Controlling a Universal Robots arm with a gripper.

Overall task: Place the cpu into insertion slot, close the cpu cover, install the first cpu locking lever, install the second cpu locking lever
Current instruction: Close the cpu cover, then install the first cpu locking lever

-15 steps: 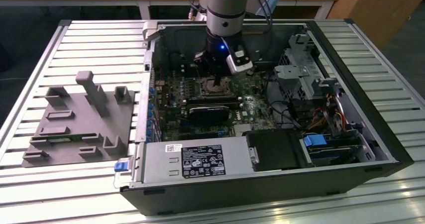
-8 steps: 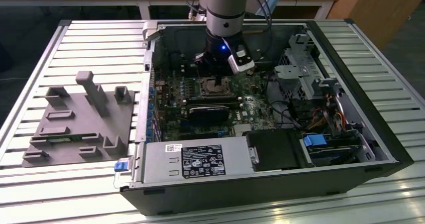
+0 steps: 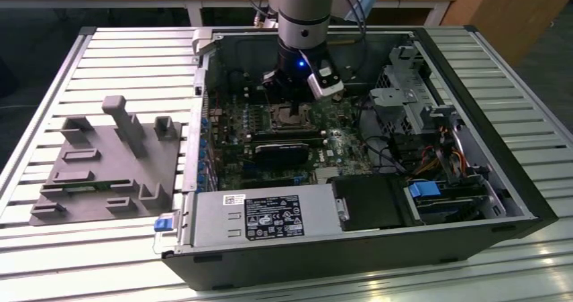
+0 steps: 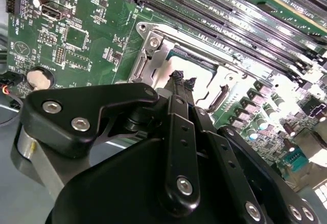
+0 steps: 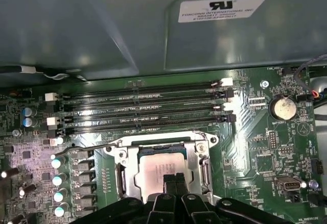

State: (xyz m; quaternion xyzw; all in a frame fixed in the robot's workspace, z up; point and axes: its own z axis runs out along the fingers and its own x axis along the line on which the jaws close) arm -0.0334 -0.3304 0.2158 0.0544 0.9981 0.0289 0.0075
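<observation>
Where the gripper (image 5: 174, 179) is held: just above the cpu (image 5: 153, 167), fingertips clenched together, nothing grasped.
cpu: seated in the insertion slot (image 3: 288, 116), far inside the computer case (image 3: 358, 256).
cpu cover (image 5: 126, 154): laid flat around it.

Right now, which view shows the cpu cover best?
First wrist view: the cpu cover lies nearly square-on, three sides framing the cpu; the gripper hides one edge. The second wrist view shows one corner and side past the gripper. The exterior view shows it small beneath the gripper.
</observation>
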